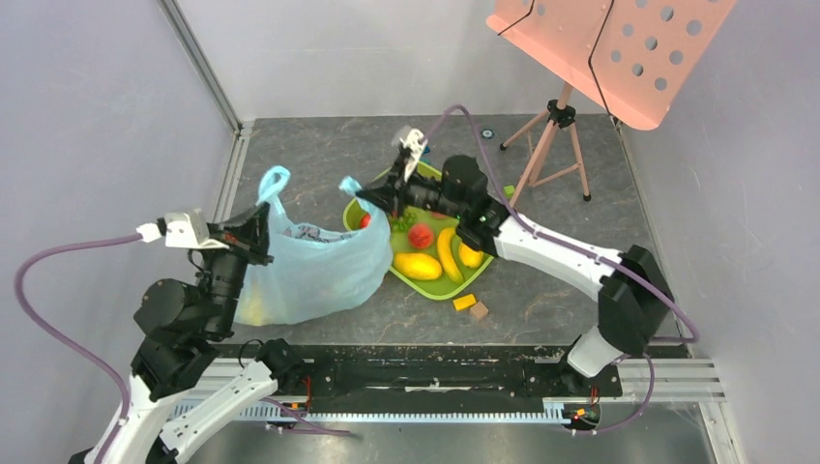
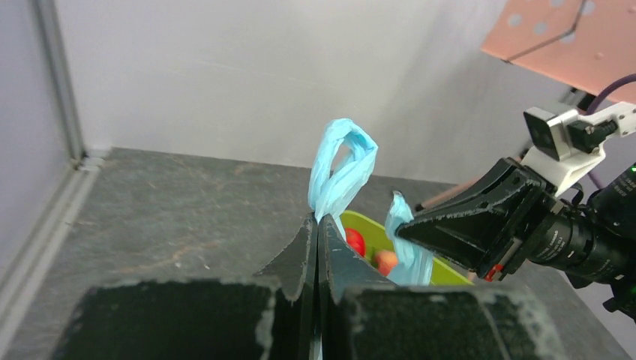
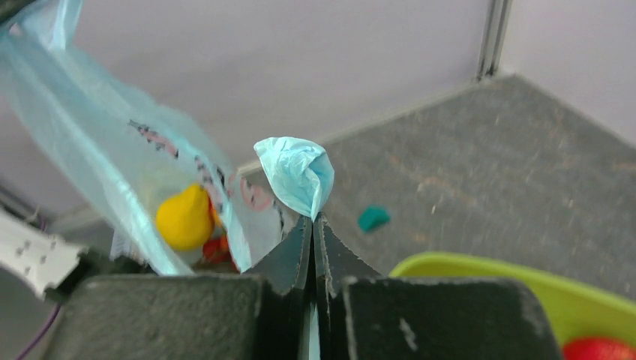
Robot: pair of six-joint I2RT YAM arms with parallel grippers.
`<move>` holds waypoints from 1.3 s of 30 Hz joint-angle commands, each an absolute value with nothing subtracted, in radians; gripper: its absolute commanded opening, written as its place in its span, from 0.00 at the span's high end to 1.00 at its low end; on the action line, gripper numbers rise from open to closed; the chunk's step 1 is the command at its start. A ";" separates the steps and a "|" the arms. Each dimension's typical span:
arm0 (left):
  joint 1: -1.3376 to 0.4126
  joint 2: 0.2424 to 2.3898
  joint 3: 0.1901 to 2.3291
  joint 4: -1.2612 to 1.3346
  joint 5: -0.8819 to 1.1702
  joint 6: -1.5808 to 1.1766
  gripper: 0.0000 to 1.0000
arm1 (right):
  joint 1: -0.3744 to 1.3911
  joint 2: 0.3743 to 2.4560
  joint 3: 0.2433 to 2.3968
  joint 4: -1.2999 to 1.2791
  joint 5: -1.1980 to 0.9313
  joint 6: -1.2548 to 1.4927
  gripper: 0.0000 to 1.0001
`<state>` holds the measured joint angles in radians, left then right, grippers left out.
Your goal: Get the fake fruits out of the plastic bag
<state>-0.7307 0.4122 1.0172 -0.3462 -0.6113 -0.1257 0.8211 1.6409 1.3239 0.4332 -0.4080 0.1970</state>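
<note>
The left gripper (image 2: 316,223) and right gripper (image 3: 315,223) each pinch one loop of the bag (image 1: 319,263), stretching its mouth for emptying; next they must tip out the yellow fruit (image 3: 184,217) inside.

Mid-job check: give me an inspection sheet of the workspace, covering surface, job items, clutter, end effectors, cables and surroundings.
Surface: dark grey mottled tabletop.
Job's things: thin light-blue translucent plastic bag lies left of the lime-green plastic tray; a yellow fake fruit shows through the bag; red and yellow fake fruits sit on the tray.
Clutter: small orange block and brown block beside the tray.
Grippers: left end effector shut on one bag handle; right end effector shut on the other handle.
Cables: purple cables loop from both wrists, away from the bag.
Surroundings: pink perforated panel on tripod at rear right; grey walls.
</note>
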 commanded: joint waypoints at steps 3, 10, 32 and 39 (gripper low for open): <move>-0.733 0.311 0.870 -0.344 -0.376 -0.353 0.98 | 0.824 1.418 1.060 0.537 -0.486 0.196 0.94; -0.733 0.203 0.807 -0.368 -0.299 -0.420 0.98 | 0.848 1.232 0.947 0.409 -0.459 0.169 0.37; -0.733 0.147 0.769 -0.335 -0.109 -0.458 0.98 | 1.106 1.436 1.184 0.146 -0.179 0.287 1.00; -0.733 0.102 0.726 -0.342 -0.097 -0.470 0.98 | 1.118 1.520 1.184 0.170 -0.205 0.325 1.00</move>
<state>-0.7307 0.1276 0.7414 -0.3862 -0.1238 -0.4294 1.1046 1.4975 1.1824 0.1101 -0.2081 0.2897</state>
